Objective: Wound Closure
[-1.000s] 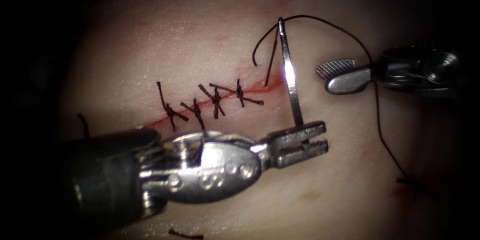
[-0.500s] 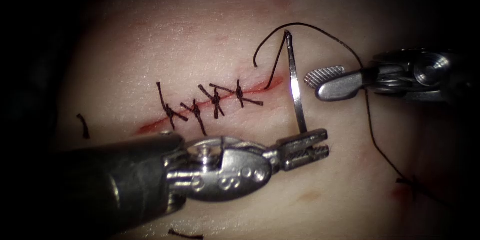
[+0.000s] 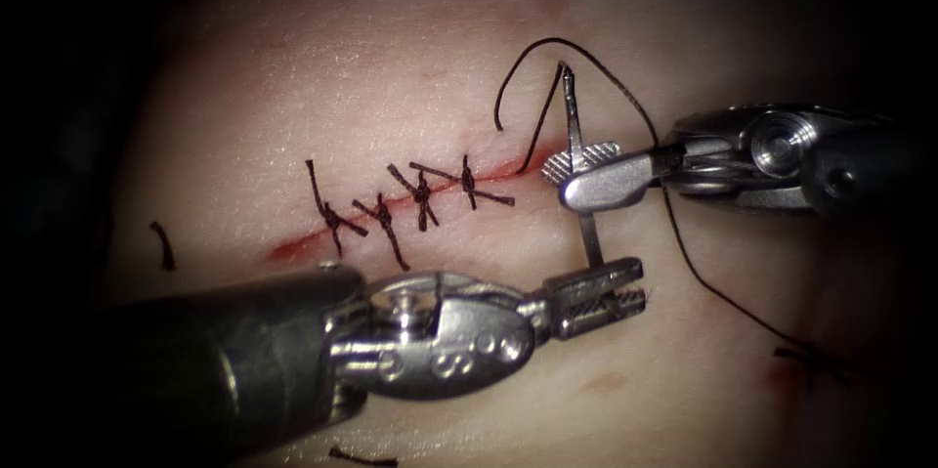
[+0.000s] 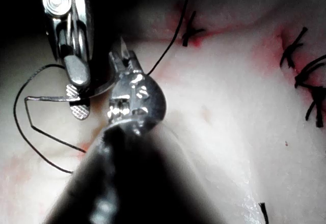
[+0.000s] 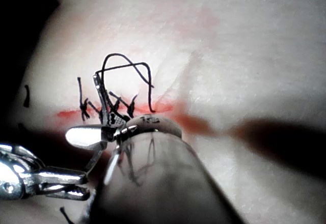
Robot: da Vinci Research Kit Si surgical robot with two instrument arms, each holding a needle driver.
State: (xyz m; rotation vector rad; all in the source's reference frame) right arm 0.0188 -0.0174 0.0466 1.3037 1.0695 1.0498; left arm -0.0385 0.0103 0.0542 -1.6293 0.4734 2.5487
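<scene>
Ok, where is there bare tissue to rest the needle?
Bare tissue above the stitches, and below the left tool, left of the thread. Crowded at the cut's right end: left tool holds the needle by one end, clear of the tissue; right tool open around its middle, gripping nothing.

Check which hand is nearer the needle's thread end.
Right. The right hand straddles the needle mid-curve, just below its thread end; the left hand grips its opposite end, lower, clear of the tissue.
</scene>
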